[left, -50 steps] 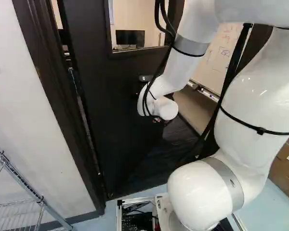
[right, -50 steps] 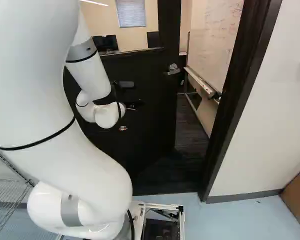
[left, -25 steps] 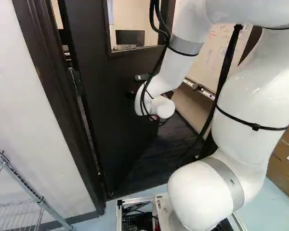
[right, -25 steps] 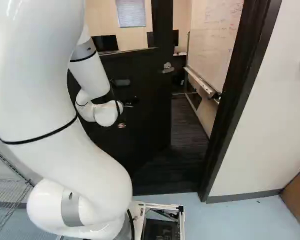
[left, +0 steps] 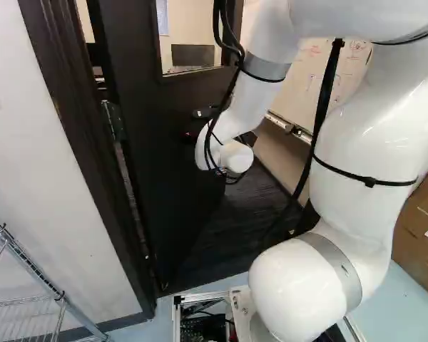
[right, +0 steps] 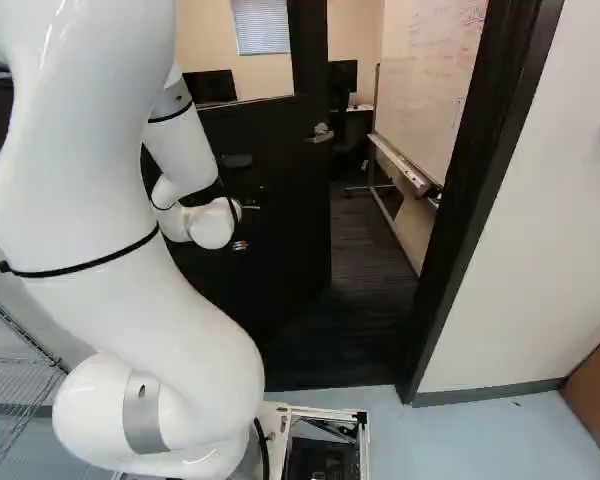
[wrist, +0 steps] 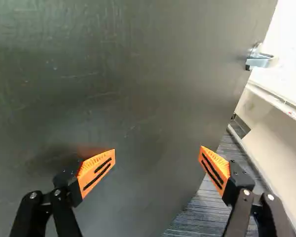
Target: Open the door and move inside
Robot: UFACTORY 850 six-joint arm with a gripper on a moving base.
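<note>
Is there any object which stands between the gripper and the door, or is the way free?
Nothing visible stands between the gripper and the door: the open jaws face its flat surface, though whether they touch it is unclear. The handle is off to one side, near the door's free edge.

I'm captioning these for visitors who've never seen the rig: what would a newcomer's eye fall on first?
Probably the bulky white arm, looming at the right of the left base view, then the dark door standing ajar ahead of it. In the wrist view, the hand would stand out, its bright orange pads spread before the door.
</note>
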